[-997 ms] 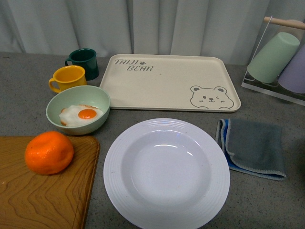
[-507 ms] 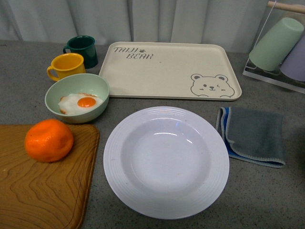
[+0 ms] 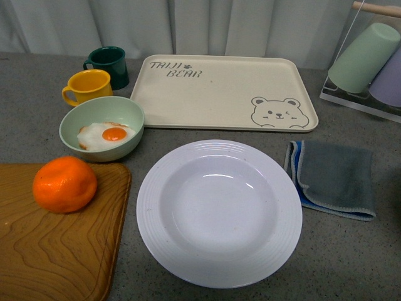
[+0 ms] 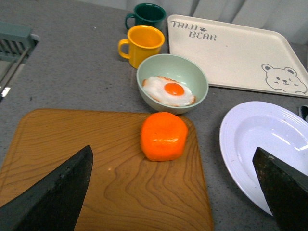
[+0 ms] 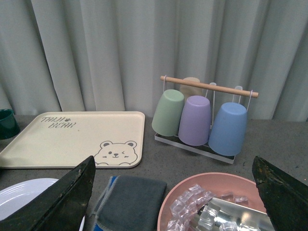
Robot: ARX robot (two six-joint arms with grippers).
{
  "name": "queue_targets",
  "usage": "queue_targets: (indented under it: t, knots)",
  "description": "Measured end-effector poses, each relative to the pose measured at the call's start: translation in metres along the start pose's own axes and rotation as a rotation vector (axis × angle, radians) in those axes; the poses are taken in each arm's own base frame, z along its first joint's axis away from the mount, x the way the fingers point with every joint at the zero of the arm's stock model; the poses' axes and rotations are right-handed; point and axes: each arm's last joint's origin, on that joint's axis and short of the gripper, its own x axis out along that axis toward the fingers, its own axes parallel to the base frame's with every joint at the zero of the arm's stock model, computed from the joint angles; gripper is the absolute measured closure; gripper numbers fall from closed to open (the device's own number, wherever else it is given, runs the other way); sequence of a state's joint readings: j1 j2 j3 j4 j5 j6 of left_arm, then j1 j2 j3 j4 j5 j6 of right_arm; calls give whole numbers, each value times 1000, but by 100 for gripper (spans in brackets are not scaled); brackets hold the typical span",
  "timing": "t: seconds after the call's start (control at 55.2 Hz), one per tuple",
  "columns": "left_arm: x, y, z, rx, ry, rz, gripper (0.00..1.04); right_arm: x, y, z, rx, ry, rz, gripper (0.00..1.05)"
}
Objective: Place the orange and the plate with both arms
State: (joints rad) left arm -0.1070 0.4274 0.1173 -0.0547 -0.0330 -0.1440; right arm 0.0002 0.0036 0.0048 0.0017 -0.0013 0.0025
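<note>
The orange (image 3: 64,184) sits on the wooden cutting board (image 3: 56,251) at the front left. The white ridged plate (image 3: 219,212) lies empty on the grey table beside the board. No arm shows in the front view. In the left wrist view the left gripper (image 4: 178,192) is open and empty, raised above the board's near part, with the orange (image 4: 163,136) ahead of it and the plate (image 4: 262,144) to one side. The right gripper (image 5: 175,192) is open and empty, held above a grey cloth (image 5: 132,199) and a pink bowl (image 5: 211,202); a sliver of the plate (image 5: 29,197) shows.
A pale green bowl with a fried egg (image 3: 101,135), a yellow mug (image 3: 89,86) and a dark green mug (image 3: 109,66) stand behind the board. The cream bear tray (image 3: 222,94) lies at the back. A cup rack (image 3: 366,66) stands back right. The pink bowl holds ice and tongs.
The front view shifted between one second and half a second ago, so everything sits slightly higher in frame. Nothing on the table has moved since.
</note>
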Motion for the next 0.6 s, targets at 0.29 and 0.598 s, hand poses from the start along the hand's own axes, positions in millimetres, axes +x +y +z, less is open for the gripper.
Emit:
queue_targets:
  t: [0.29,0.598]
  knots:
    - [70,-23,8,-7,236,-124,7,0,0,0,0,0,0,9]
    - [129,-24,-1,-14,465,-118,7,0,0,0,0,0,0,9]
